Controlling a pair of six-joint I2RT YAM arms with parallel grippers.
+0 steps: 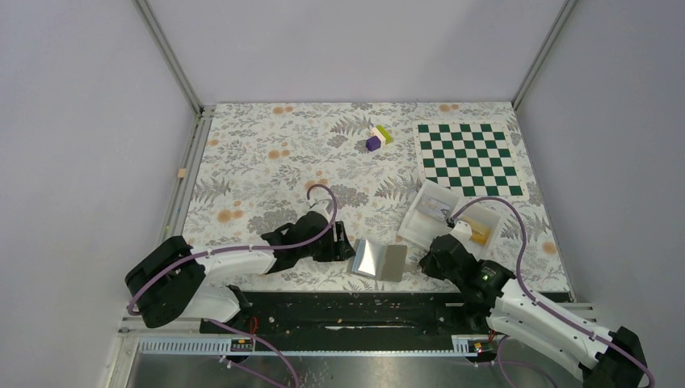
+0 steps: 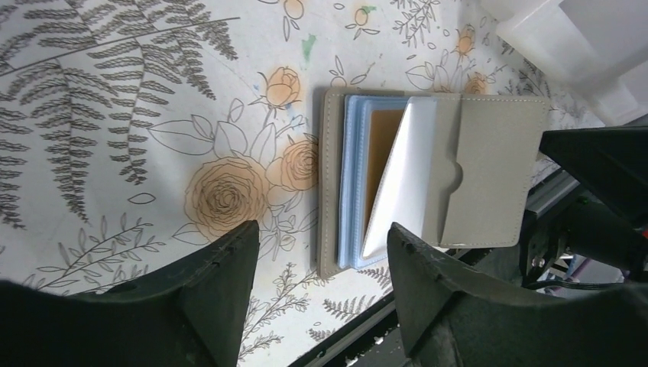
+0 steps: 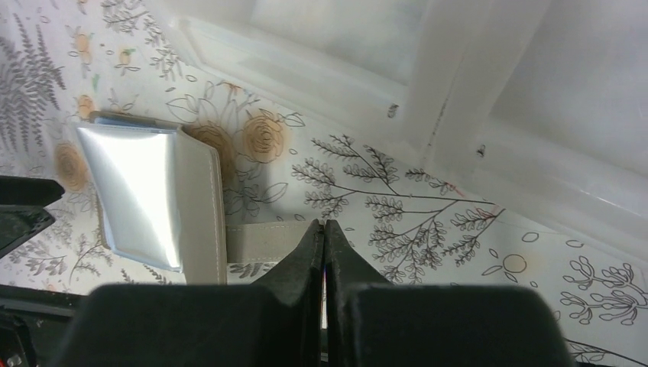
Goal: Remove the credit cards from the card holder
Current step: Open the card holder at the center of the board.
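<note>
Top external view: on the floral bench (image 1: 266,153), the card holder (image 1: 378,260) lies open at the middle of the near edge. Beside it the left gripper (image 2: 321,233) is open and empty. The right gripper (image 3: 324,228), closed, touches its strap. A tan credit card (image 2: 382,149) sits sleeved; pulling it likely comes next, needing an edge pinch.

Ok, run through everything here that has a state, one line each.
card holder: lying open on the table.
clear sleeve: lifted, standing off the stack.
credit card: tucked in its sleeve, not out.
left claw: open, empty, beside the holder.
right claw: shut, tips at the holder's strap.
</note>
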